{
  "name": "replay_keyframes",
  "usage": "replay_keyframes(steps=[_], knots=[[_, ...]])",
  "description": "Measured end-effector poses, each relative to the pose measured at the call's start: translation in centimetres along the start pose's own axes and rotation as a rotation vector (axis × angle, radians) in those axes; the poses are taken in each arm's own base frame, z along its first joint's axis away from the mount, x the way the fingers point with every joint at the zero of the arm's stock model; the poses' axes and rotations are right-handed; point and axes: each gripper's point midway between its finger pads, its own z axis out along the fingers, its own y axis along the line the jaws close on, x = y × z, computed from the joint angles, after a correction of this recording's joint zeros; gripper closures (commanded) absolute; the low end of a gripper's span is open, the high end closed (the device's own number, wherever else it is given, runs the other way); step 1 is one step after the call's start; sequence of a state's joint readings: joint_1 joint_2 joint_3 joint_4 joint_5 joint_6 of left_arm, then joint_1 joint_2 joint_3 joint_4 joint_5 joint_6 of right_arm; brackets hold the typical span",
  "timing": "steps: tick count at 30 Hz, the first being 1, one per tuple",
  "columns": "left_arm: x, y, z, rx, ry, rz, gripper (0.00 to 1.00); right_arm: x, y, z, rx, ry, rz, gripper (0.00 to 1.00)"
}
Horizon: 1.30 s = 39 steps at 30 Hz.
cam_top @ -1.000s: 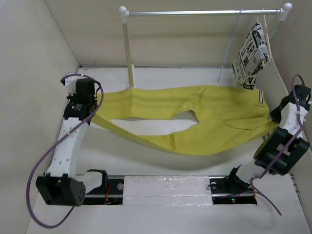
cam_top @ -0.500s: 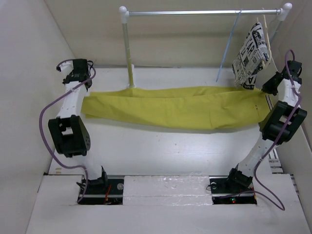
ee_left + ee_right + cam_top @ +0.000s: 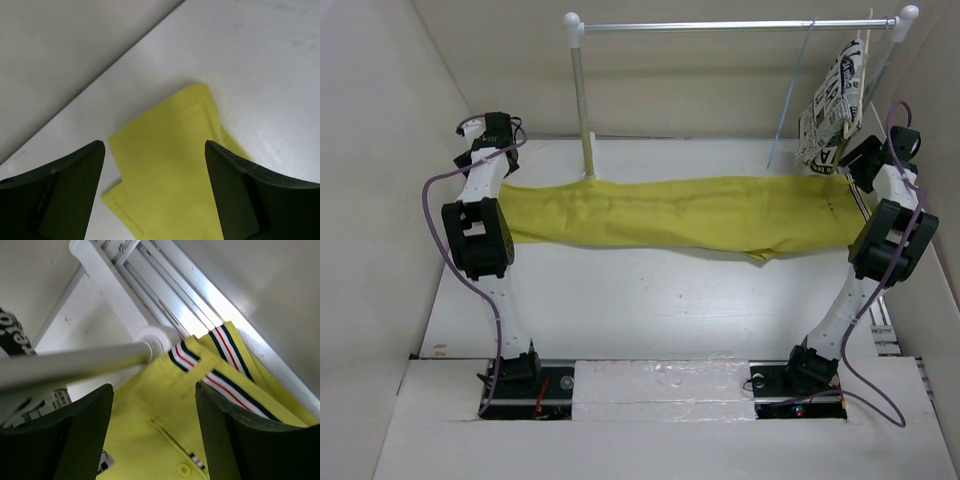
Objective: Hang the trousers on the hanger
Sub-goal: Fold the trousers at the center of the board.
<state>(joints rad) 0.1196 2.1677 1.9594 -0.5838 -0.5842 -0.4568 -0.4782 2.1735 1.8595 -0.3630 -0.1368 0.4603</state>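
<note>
The mustard-yellow trousers [image 3: 680, 215] lie folded lengthwise in a long band across the table. Their leg ends [image 3: 170, 170] are at the left and the waist with striped trim [image 3: 225, 382] is at the right. My left gripper [image 3: 498, 160] hovers over the leg ends, and in the left wrist view the left gripper [image 3: 155, 145] is open with nothing held. My right gripper [image 3: 860, 162] stands over the waist, and in the right wrist view the right gripper [image 3: 154, 387] is open and empty too. The thin light-blue hanger [image 3: 788, 105] hangs from the rod at the back right.
A clothes rack stands at the back, with its rod [image 3: 730, 25] overhead and a left pole [image 3: 582, 100]. A newspaper-print cloth [image 3: 840, 100] hangs beside the hanger. The rack's right pole [image 3: 65, 365] and its foot [image 3: 150, 337] are close to my right gripper. Walls close in left and right.
Both grippers have opened and let go of the trousers. The arms moved back, and the trousers went from a spread, sagging shape to a straight folded band on the table.
</note>
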Motion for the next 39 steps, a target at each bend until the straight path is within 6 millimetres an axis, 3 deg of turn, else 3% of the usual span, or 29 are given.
replay_keyframes(steps=[4, 9, 12, 14, 15, 16, 20, 24, 25, 27, 30, 33, 38, 39], knots=[[3.7, 2.0, -1.8, 0.001, 0.049, 0.054, 0.21, 2.3, -1.0, -2.4, -0.002, 0.02, 0.008, 0.28], [7.1, 4.8, -9.8, 0.159, 0.049, 0.029, 0.3, 4.0, -1.4, -7.0, -0.019, 0.007, 0.007, 0.29], [7.9, 5.9, -12.3, 0.286, 0.042, -0.08, 0.36, 4.6, -2.0, -9.1, -0.044, -0.03, 0.011, 0.36], [9.8, 6.8, -12.2, 0.308, 0.09, -0.116, 0.37, 6.0, -2.9, -10.3, -0.042, -0.019, 0.019, 0.53], [10.8, 7.0, -11.7, 0.307, 0.122, -0.125, 0.38, 6.6, -3.4, -10.7, -0.038, -0.014, 0.024, 0.85], [12.0, 6.9, -11.1, 0.303, 0.161, -0.13, 0.4, 7.4, -3.9, -11.0, -0.032, -0.006, 0.025, 0.99], [17.0, 5.6, -8.3, 0.275, 0.326, -0.101, 0.4, 9.8, -5.0, -12.2, -0.025, 0.018, 0.04, 1.0], [19.7, 4.8, -6.7, 0.254, 0.408, -0.093, 0.38, 11.9, -6.3, -12.7, -0.034, 0.051, 0.054, 0.62], [19.9, 4.7, -6.5, 0.256, 0.421, -0.1, 0.38, 12.0, -6.2, -12.7, -0.05, 0.053, 0.048, 0.58], [20.2, 4.5, -6.0, 0.257, 0.434, -0.116, 0.39, 14.0, -7.6, -12.5, -0.035, 0.089, 0.069, 0.53], [20.0, 4.1, -5.6, 0.263, 0.437, -0.14, 0.52, 16.8, -8.7, -12.6, -0.032, 0.144, 0.088, 0.45], [19.7, 3.6, -5.3, 0.272, 0.43, -0.151, 0.61, 18.6, -9.1, -12.2, -0.044, 0.181, 0.1, 0.43], [19.2, 2.5, -4.6, 0.283, 0.424, -0.172, 0.79, 18.2, -8.6, -9.9, -0.109, 0.167, 0.115, 0.44], [19.0, 2.3, -4.5, 0.286, 0.422, -0.175, 0.82, 17.9, -8.4, -9.5, -0.118, 0.159, 0.114, 0.53]])
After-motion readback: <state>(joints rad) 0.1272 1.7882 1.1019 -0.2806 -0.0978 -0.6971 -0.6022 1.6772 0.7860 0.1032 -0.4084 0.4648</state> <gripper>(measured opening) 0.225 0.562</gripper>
